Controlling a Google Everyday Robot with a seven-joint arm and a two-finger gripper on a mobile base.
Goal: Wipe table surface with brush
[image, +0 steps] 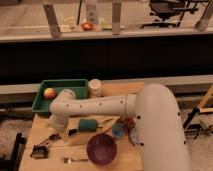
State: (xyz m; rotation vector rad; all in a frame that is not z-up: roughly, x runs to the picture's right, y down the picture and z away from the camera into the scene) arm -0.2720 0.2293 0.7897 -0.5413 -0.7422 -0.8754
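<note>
The table surface (47, 162) is a light-brown wooden top. The brush (39, 149) lies at its front left, with the dark bristle head near the left edge and the slim black handle slanting up to the right. My white arm (100, 105) reaches in from the right and bends down at the left. The gripper (55, 134) sits low over the upper end of the brush handle. Whether it touches the handle I cannot tell.
A green tray (42, 106) with an orange fruit (49, 93) sits at the back left, and a white cup (95, 88) is beside it. A teal block (88, 125), a purple bowl (101, 148), a silver utensil (74, 160) and small blue and brown items (120, 130) lie near the gripper.
</note>
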